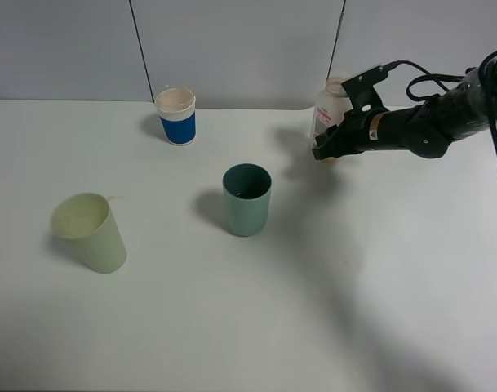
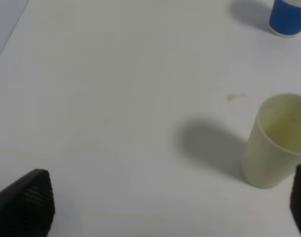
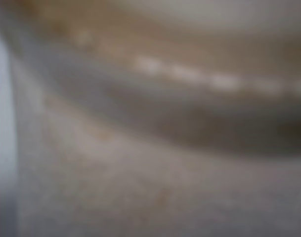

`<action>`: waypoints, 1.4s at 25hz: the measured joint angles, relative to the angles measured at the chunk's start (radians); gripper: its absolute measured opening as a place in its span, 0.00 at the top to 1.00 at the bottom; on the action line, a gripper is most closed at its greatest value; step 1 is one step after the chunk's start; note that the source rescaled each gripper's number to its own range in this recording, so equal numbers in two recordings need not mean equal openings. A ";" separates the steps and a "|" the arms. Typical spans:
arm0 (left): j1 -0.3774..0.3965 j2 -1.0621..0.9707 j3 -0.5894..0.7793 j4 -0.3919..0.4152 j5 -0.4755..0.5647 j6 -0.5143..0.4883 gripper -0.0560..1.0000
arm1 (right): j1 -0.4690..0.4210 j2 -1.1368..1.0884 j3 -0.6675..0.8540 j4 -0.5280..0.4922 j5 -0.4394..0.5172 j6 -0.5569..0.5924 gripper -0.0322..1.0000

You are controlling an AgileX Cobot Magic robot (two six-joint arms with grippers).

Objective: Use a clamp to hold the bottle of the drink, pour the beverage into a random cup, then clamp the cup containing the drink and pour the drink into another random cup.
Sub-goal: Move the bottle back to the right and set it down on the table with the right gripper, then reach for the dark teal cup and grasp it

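Observation:
A white drink bottle [image 1: 326, 109] with a red label stands upright at the back right of the table. My right gripper [image 1: 330, 149] is closed around its lower part; in the right wrist view the blurred bottle [image 3: 150, 123] fills the frame. A teal cup [image 1: 247, 199] stands mid-table, a pale green cup [image 1: 90, 232] at the left, and a blue cup with a white rim [image 1: 176, 116] at the back. My left gripper [image 2: 165, 207] is open and empty, well above the table left of the pale green cup [image 2: 279, 140]. It is out of the exterior view.
The white table [image 1: 232, 327] meets a grey panelled wall [image 1: 232, 41] at the back. The blue cup [image 2: 288, 17] shows at the edge of the left wrist view. A small brownish stain [image 2: 235, 97] lies on the table near the pale green cup.

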 joint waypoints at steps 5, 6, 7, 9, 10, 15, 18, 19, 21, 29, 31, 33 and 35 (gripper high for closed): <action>0.000 0.000 0.000 0.000 0.000 0.000 0.11 | 0.000 0.009 0.000 0.007 -0.020 -0.014 0.97; 0.000 0.000 0.000 0.000 0.000 0.000 0.11 | 0.000 0.009 0.000 0.007 -0.020 -0.014 0.97; 0.000 0.000 0.000 0.000 0.000 0.000 0.11 | 0.000 0.009 0.000 0.007 -0.020 -0.014 0.97; 0.000 0.000 0.000 0.000 0.000 0.000 0.11 | 0.000 0.009 0.000 0.007 -0.020 -0.014 0.97; 0.000 0.000 0.000 0.000 0.000 0.000 0.11 | 0.000 0.009 0.000 0.007 -0.020 -0.014 0.97; 0.000 0.000 0.000 0.000 0.000 0.000 0.11 | 0.000 0.009 0.000 0.031 -0.019 -0.014 0.97; 0.000 0.000 0.000 0.000 0.000 0.000 0.11 | 0.000 0.009 0.000 0.035 -0.020 -0.014 0.97; 0.000 0.000 0.000 0.000 0.000 0.000 0.11 | 0.000 0.009 0.000 0.038 -0.021 -0.014 0.97; 0.000 0.000 0.000 0.000 0.000 0.000 0.11 | 0.000 0.009 0.000 0.045 -0.029 -0.014 0.93; 0.001 0.000 0.000 0.000 0.000 0.000 0.11 | 0.000 0.009 0.000 0.086 -0.079 0.032 0.33; 0.000 0.000 0.000 0.000 0.000 0.000 0.11 | 0.000 0.009 0.000 0.099 -0.084 0.041 0.22; 0.000 0.000 0.000 0.000 0.000 0.000 0.11 | 0.000 0.009 0.000 0.104 -0.090 0.051 0.17; 0.000 0.000 0.000 0.000 0.000 0.000 0.11 | 0.000 0.009 0.000 0.104 -0.089 0.056 0.12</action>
